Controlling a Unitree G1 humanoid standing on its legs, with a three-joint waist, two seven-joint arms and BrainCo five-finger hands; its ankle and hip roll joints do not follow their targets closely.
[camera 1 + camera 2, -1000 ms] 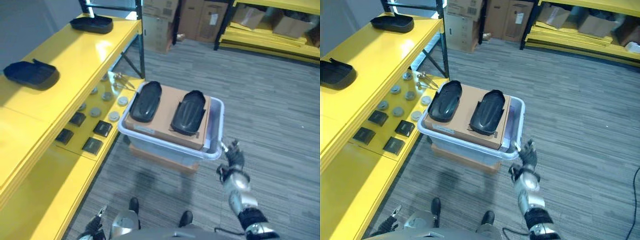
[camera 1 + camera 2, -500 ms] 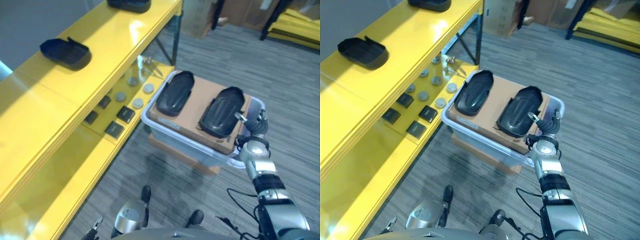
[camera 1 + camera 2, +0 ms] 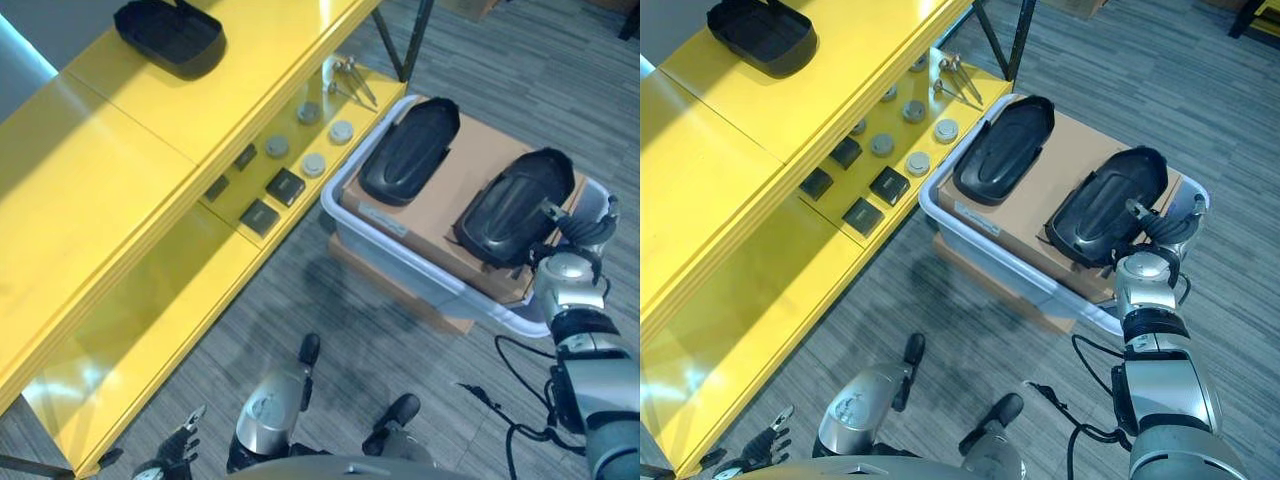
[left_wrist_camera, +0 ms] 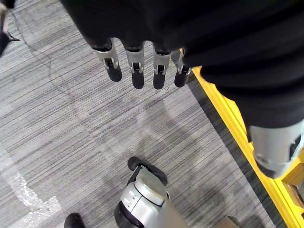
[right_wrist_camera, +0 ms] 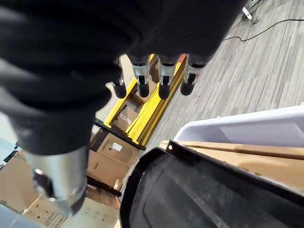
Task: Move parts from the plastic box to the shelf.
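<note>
Under the left hand lies a grey striped carpet floor [image 3: 470, 60], and a yellow shelf [image 3: 120, 180] stands well to the left of the right hand [image 3: 1148, 268]. That hand is open, fingers straight, just beside the nearer black moulded part [image 3: 512, 205]. A second black part [image 3: 408, 150] lies beyond it; both are glossy, shell-shaped, and rest on a cardboard sheet [image 3: 470, 175] inside the clear plastic box [image 3: 400, 265]. Another such part [image 3: 170, 35] sits on the shelf top. Near the floor hangs the left hand [image 4: 137, 61], open and holding nothing.
</note>
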